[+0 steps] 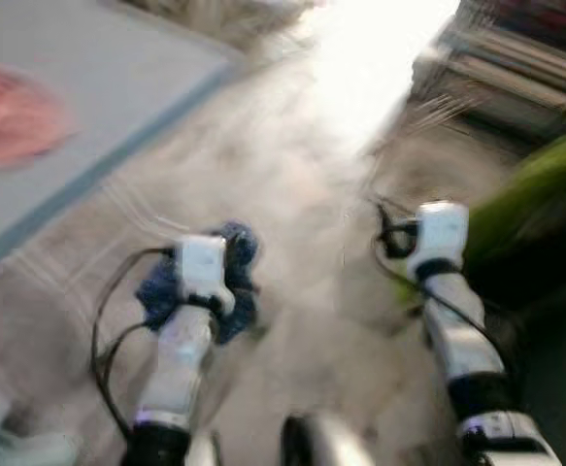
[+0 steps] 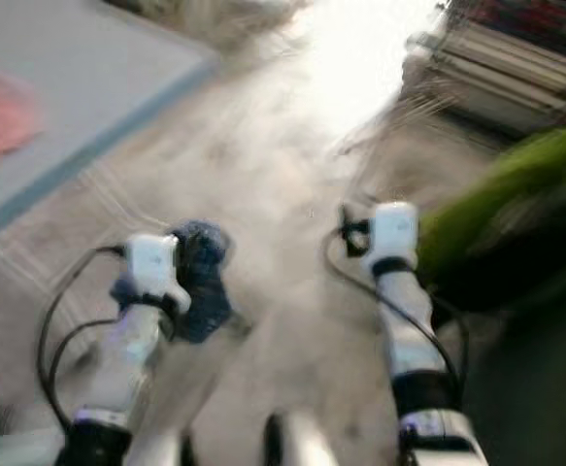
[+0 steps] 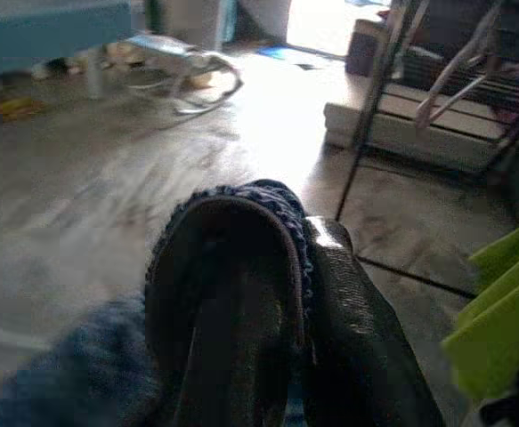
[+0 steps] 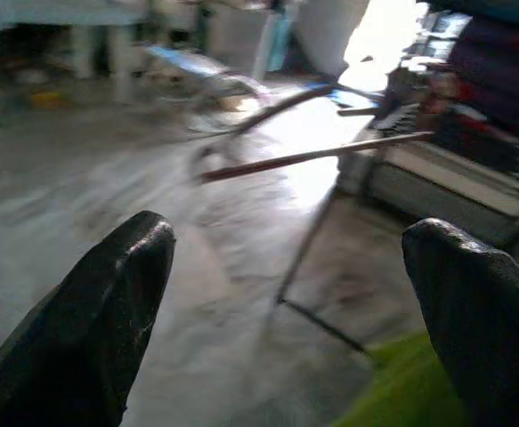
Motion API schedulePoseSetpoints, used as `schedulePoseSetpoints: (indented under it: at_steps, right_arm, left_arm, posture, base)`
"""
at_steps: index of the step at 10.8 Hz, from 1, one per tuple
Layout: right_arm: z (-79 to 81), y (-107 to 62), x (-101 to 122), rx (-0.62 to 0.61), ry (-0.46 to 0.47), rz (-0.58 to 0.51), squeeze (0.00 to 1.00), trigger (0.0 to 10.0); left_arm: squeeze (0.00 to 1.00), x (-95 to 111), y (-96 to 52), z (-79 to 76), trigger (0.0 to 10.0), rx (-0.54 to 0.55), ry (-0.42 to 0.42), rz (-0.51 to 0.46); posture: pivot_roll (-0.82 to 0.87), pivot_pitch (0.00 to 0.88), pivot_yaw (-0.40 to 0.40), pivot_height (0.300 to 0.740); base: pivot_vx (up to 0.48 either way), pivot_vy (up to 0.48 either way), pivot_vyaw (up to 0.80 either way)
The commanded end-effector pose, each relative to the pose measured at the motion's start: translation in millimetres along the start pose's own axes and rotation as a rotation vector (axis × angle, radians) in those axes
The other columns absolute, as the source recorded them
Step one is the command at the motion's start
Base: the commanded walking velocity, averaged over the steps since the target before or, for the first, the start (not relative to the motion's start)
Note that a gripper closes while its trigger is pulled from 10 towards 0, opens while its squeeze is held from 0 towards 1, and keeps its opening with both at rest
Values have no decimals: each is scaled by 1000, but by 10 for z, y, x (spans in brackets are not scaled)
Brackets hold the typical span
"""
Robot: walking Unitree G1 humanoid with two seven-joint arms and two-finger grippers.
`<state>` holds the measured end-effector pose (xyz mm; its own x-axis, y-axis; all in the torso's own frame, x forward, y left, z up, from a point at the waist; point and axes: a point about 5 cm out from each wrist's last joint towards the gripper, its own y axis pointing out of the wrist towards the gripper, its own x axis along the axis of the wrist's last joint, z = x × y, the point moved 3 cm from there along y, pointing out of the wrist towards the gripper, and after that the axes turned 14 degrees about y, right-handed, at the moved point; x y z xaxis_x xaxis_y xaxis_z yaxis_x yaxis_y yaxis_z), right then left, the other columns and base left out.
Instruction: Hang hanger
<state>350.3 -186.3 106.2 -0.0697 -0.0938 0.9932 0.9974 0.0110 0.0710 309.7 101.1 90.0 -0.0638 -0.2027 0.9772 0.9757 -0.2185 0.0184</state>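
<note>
Left gripper (image 3: 268,302) closed on blue knitted item (image 1: 234,282), carried low over floor. Right gripper (image 4: 295,294) spread wide, empty. Views blurred; item probably light, soft and limp. Grip edge, leave rest free for rack (image 3: 473,80).

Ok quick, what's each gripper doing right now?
Left gripper: shut on a dark blue knitted item.
Right gripper: open, holding nothing.
</note>
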Motion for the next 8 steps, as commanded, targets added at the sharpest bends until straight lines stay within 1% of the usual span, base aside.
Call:
schedulePoseSetpoints:
  at_steps: [1, 2, 5, 6, 7, 8]
  right_arm:
    - [52, -35, -76, 17, 9, 20, 0, 10000]
    - [51, -79, -127, 13, 10, 27, 0, 10000]
    - [84, -151, -181, 11, 22, 32, 0, 10000]
    - [62, -180, -194, 5, 23, 33, 0, 10000]
    - [13, -239, -220, -1, 18, 35, 0, 10000]
    - [-51, -286, -251, -15, 9, 45, 0, 10000]
  left_arm:
    - [0, -60, -18, 76, 10000, 23, 4, 30]
    - [0, -97, -28, 72, 10000, 18, 3, 47]
    - [0, -91, -17, 54, 10000, -1, 9, 46]
    - [0, -94, -19, 81, 10000, 2, 15, 48]
    - [0, -113, -66, 141, 10000, 8, 31, 54]
    - [0, -184, -140, 202, 10000, 17, 49, 77]
  posture:
    - [17, 169, -59, 740]
    - [17, 169, -57, 740]
    - [12, 169, -45, 740]
    - [11, 170, -41, 740]
    - [8, 172, -39, 740]
    - [8, 172, -39, 740]
  base:
    - [281, 390, -800]
    - [0, 446, -800]
    - [0, 466, -750]
    - [0, 469, -456]
    - [0, 469, 0]
    - [0, 472, 0]
